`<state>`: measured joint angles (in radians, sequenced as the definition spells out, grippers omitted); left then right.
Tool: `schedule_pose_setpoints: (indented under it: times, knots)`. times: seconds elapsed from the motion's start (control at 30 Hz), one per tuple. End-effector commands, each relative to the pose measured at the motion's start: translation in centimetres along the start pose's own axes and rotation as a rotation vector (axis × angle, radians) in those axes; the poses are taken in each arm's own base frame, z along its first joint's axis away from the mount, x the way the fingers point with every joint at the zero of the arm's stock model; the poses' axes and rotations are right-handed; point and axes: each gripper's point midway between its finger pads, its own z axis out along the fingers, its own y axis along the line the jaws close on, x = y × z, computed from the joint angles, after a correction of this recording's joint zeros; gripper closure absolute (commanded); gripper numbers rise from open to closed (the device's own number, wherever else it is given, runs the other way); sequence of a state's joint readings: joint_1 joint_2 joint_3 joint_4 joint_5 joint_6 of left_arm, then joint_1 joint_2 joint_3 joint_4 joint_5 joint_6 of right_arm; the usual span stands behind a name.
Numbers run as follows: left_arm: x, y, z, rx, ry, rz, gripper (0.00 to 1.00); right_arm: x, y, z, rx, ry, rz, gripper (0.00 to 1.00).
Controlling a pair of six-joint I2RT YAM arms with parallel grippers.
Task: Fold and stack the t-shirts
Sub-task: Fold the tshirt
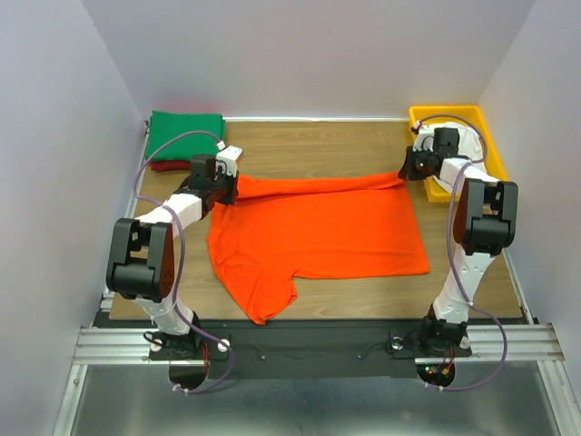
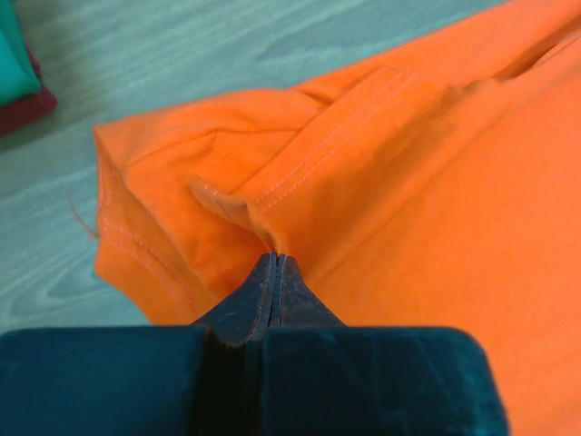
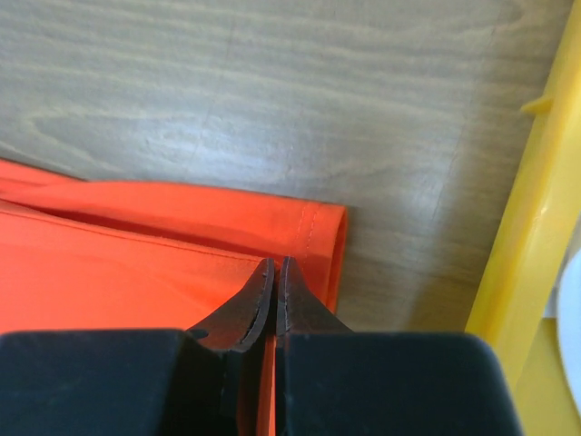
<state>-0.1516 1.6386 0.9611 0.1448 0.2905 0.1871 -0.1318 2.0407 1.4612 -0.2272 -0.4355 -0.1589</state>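
At the far left corner of the table (image 1: pixel 300 145) sits a green t-shirt (image 1: pixel 186 127), folded into a neat square. It lies on top of a dark red t-shirt (image 1: pixel 167 165) (I can only see a thin strip of the red one, peeking out on the near side).

Next comes my left gripper (image 2: pixel 275 259). Its two fingers are pressed tight together. They pinch a fold of the orange t-shirt (image 1: pixel 318 232) at its far left corner, by a hem with two rows of stitches.

The orange t-shirt is bright, soft and all one colour. It lies spread out in the middle of the table, mostly flat. Its far edge is folded over into a long thin band that runs from one of my grippers to the other. One short sleeve pokes out toward the near edge of the table, on the left.

My right gripper (image 3: pixel 276 263) is squeezed tight too. It holds the far right corner of the orange t-shirt, where the cloth is doubled over.

At the far right corner of the table is a yellow tray (image 1: pixel 445 111). Something white (image 3: pixel 570 309) is in it, but I cannot tell what it is.

Now I count: one orange t-shirt, one green, one dark red, so three shirts I am sure of. One tray. Two grippers, both holding orange cloth.
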Motion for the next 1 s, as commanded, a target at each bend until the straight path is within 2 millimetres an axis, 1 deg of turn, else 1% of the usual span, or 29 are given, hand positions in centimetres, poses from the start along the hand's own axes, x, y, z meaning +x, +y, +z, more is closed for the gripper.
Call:
schedule_pose_setpoints:
  times: [0.0, 0.1, 0.23, 0.37, 0.43, 0.53, 0.57, 0.67, 0.73, 0.77, 0.83, 0.9, 0.93, 0.97]
  knots:
    - [-0.5, 0.1, -1.6, -0.028, -0.021, 0.054, 1.00, -1.5, -0.8, -1.6, 0.041, -0.052, -0.057, 0.99]
    - [0.3, -0.1, -1.3, -0.029, 0.006, 0.069, 1.00, -0.5, -1.1, -1.3, 0.054, -0.029, -0.061, 0.99]
    - [1.9, -0.4, -0.4, -0.036, 0.059, 0.081, 1.00, 0.6, -1.6, -1.2, 0.076, -0.004, -0.081, 0.99]
    - [3.2, -0.2, 0.1, -0.051, 0.099, 0.086, 1.00, 1.4, -1.9, -0.9, 0.084, 0.016, -0.090, 0.99]
    - [3.8, 0.2, 0.4, -0.067, 0.121, 0.083, 1.00, 1.6, -2.0, -0.8, 0.086, 0.021, -0.091, 0.99]
    - [4.1, 0.3, 0.6, -0.068, 0.139, 0.080, 1.00, 1.8, -2.1, -0.7, 0.088, 0.026, -0.091, 0.99]
    - [3.9, 0.3, 0.6, -0.065, 0.138, 0.080, 1.00, 1.5, -2.1, -0.8, 0.090, 0.021, -0.095, 0.99]
    - [2.5, 0.4, 0.4, -0.071, 0.117, 0.084, 1.00, 0.6, -1.9, -1.3, 0.090, -0.001, -0.093, 0.99]
    - [0.5, 0.5, 0.0, -0.075, 0.083, 0.093, 1.00, -0.8, -1.5, -1.9, 0.084, -0.031, -0.101, 0.99]
    - [-1.0, 0.6, -0.2, -0.079, 0.053, 0.097, 1.00, -1.2, -1.4, -2.1, 0.082, -0.042, -0.101, 0.99]
    - [-2.4, 0.5, -0.7, -0.076, 0.029, 0.101, 1.00, -2.7, -1.1, -2.8, 0.080, -0.075, -0.109, 0.99]
    - [-4.1, 0.4, -1.0, -0.071, 0.001, 0.105, 1.00, -3.5, -1.0, -3.2, 0.078, -0.093, -0.116, 0.99]
    - [-4.5, 0.3, -1.2, -0.068, -0.009, 0.107, 1.00, -3.7, -0.9, -3.4, 0.079, -0.097, -0.120, 0.99]
    - [-4.2, 0.3, -1.3, -0.064, 0.006, 0.107, 1.00, -3.7, -0.9, -3.6, 0.084, -0.097, -0.126, 0.99]
